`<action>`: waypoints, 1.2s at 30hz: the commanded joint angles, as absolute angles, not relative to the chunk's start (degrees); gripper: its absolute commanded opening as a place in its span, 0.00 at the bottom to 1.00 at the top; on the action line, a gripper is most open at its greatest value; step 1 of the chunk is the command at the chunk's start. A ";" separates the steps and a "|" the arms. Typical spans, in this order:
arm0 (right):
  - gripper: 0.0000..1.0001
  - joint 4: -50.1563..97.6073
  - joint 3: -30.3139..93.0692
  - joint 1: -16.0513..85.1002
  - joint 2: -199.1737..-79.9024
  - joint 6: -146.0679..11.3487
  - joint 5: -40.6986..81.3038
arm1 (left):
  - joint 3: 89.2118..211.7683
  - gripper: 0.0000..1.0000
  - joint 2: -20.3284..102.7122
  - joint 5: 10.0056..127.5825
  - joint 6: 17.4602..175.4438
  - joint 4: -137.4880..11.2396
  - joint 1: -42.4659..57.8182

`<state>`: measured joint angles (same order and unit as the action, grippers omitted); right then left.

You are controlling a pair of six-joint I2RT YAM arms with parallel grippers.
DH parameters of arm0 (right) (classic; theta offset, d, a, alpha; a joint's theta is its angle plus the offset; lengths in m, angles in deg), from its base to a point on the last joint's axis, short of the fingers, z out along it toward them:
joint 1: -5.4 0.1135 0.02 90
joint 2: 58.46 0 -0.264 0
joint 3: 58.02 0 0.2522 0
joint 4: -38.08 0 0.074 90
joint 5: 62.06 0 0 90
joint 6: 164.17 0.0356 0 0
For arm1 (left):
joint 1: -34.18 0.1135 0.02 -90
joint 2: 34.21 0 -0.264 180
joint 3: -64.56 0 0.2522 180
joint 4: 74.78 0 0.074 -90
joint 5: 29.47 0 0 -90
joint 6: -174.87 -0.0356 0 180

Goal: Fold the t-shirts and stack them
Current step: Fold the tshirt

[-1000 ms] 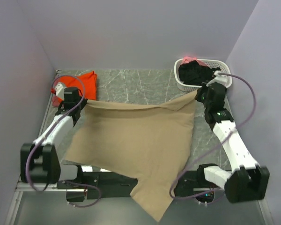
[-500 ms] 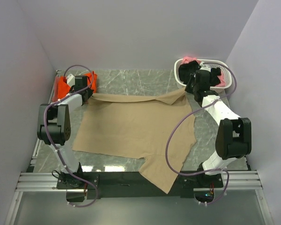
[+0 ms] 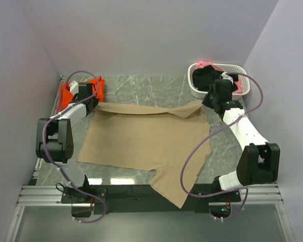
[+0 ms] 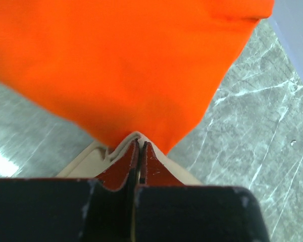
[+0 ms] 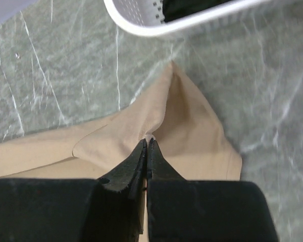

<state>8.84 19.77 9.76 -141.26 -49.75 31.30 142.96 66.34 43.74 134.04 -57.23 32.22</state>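
Observation:
The tan t-shirt lies spread over the marble table, one sleeve hanging off the near edge. My left gripper is shut on its far left corner, right beside the orange t-shirt, which fills the left wrist view. My right gripper is shut on the far right corner of the tan t-shirt, just in front of the basket. Black and pink t-shirts lie in the basket.
The white slotted basket stands at the far right corner; its rim shows in the right wrist view. Purple walls close in the left, back and right sides. Bare marble lies between the orange t-shirt and the basket.
Both grippers have lowered the tan t-shirt's far edge toward the table but still hold it up. The shirt has gone from hanging lifted to lying partly on the table.

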 commanded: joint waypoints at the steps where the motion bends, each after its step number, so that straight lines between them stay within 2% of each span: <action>1: 0.00 0.16 18.06 10.23 -136.69 -46.32 30.84 | 141.17 0.00 60.89 41.28 132.43 -55.49 32.42; 5: 0.00 -3.80 14.02 10.76 -132.12 -43.68 31.37 | 142.04 0.00 60.27 44.79 131.72 -51.97 32.33; 17: 0.00 -12.67 7.35 10.93 -122.45 -39.20 31.64 | 141.78 0.01 58.78 43.13 131.28 -45.73 32.42; 24: 0.01 -11.45 -0.56 10.93 -116.12 -36.21 30.93 | 138.18 0.01 56.40 43.48 131.54 -44.32 32.42; 32: 0.04 -6.01 -10.94 11.02 -115.67 -33.31 28.47 | 133.17 0.01 54.56 42.43 133.65 -42.57 32.42; 34: 0.08 -5.30 -12.95 11.20 -115.76 -32.78 28.56 | 132.64 0.05 54.38 41.64 134.44 -41.60 32.42; 35: 0.09 -5.21 -13.40 11.20 -116.11 -32.69 28.56 | 132.55 0.14 54.29 41.46 134.44 -40.99 32.42; 36: 0.17 -5.12 -13.67 11.20 -116.20 -32.69 28.56 | 132.46 0.19 54.20 40.94 134.79 -40.46 32.42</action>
